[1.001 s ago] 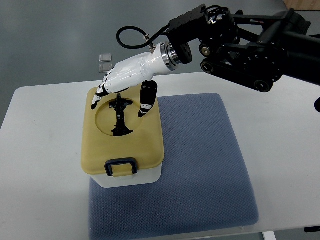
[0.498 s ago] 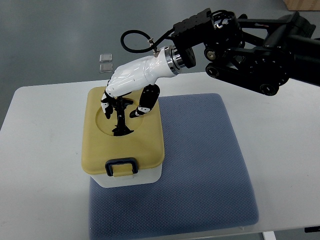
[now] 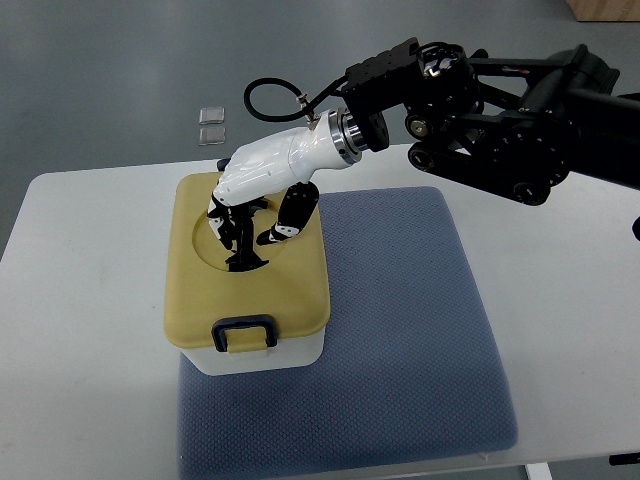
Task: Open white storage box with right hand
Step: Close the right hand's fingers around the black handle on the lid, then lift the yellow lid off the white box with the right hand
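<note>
The white storage box (image 3: 300,355) stands on the left part of a blue mat, covered by a tan lid (image 3: 190,290). A black handle (image 3: 243,260) stands in the lid's round recess, and a black latch (image 3: 244,331) sits at the lid's front edge. My right hand (image 3: 248,235), white with black finger joints, reaches down into the recess from the upper right. Its fingers (image 3: 224,225) curl around the upper part of the handle from the left, and the thumb (image 3: 282,222) presses in from the right. The upper part of the handle is hidden under the hand.
The blue mat (image 3: 400,330) lies on a white table (image 3: 80,330) and stretches to the right of the box. My black right forearm (image 3: 480,100) spans the upper right. Two small clear squares (image 3: 211,124) lie on the floor beyond the table's far edge.
My right hand has barely moved at the recess. Its fingers, spread a second ago, have curled in around the handle.
</note>
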Robot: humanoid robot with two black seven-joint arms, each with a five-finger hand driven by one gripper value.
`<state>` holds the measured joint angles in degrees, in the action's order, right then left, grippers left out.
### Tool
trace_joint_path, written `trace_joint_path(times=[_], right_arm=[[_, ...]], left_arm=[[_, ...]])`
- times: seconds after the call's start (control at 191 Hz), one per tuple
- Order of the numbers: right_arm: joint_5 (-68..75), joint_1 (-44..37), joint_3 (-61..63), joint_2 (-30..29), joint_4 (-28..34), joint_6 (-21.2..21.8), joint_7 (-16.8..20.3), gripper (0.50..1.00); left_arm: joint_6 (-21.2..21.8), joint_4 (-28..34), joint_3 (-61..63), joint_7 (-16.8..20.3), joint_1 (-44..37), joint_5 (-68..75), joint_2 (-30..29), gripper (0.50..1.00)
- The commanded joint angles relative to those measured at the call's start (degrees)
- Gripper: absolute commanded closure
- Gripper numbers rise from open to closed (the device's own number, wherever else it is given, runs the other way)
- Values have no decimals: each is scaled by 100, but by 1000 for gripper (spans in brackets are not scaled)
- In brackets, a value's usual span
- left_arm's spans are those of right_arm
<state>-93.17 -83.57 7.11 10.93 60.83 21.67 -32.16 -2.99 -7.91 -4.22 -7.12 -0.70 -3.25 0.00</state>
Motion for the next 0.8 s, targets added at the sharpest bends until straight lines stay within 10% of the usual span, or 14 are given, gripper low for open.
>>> trace_joint_path(times=[0.0, 0.529, 0.797], right_arm=[[0, 7, 37, -3, -10, 3, 52, 1000], [317, -309, 828, 50, -19, 65, -45, 1000], [677, -134, 1407, 1104, -63, -5, -71, 1000]], left_arm=[[0, 0, 0, 0, -1, 0, 0, 500], [0, 0, 0, 0, -1, 0, 0, 500], [0, 0, 0, 0, -1, 0, 0, 500]])
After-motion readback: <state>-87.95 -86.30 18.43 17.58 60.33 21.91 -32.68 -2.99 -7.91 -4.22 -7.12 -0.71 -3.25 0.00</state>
